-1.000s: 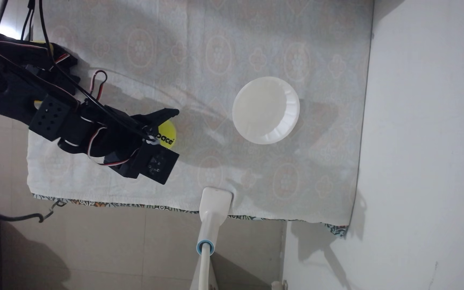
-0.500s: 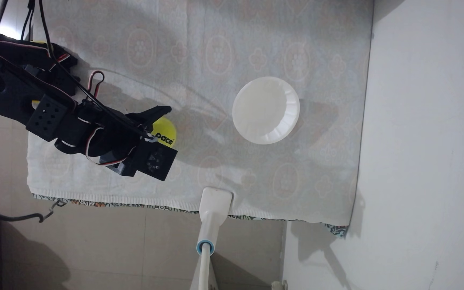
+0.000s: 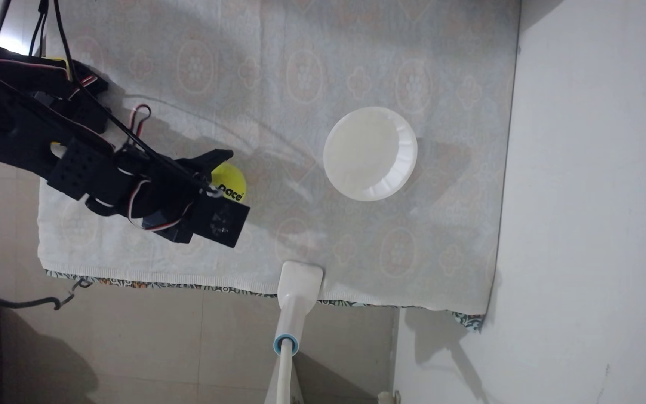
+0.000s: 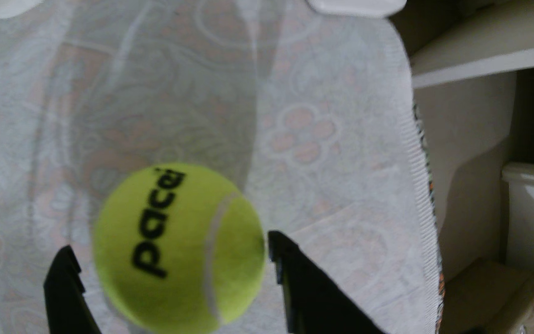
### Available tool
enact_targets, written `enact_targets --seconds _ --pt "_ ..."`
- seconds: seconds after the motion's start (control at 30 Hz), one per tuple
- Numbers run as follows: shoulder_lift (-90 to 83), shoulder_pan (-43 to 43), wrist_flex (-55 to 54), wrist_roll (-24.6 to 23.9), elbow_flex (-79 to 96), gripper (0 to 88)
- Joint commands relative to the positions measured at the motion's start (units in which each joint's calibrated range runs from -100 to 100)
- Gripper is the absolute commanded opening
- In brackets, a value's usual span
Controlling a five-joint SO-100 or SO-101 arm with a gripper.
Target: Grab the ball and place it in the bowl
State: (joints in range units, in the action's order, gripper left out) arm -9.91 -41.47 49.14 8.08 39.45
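- Two black fingers (image 4: 63,289) of the claw (image 4: 169,253) spread apart, flanking the ball (image 4: 179,247) with gaps either side;
- ball (image 3: 232,182) on the cloth-covered bench (image 3: 352,58) toward its left edge in the fixed view; bowl (image 3: 405,155) well apart, nearer the right edge.

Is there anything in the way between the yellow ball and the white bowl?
No. Only bare patterned cloth lies between the fuzzy yellow-green tennis ball and the round white plastic bowl. The black gripper sits open around the ball.
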Motion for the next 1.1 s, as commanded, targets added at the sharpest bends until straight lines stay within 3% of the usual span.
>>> enact_targets --seconds 0.0,0.67,1.07 --pt "1.74 -0.49 -1.79 0.34 -3.87 39.8" --pt "2.63 2.81 -4.09 0.63 -3.69 36.1" --pt "-2.28 4.35 -2.36 1.56 -0.88 25.5"
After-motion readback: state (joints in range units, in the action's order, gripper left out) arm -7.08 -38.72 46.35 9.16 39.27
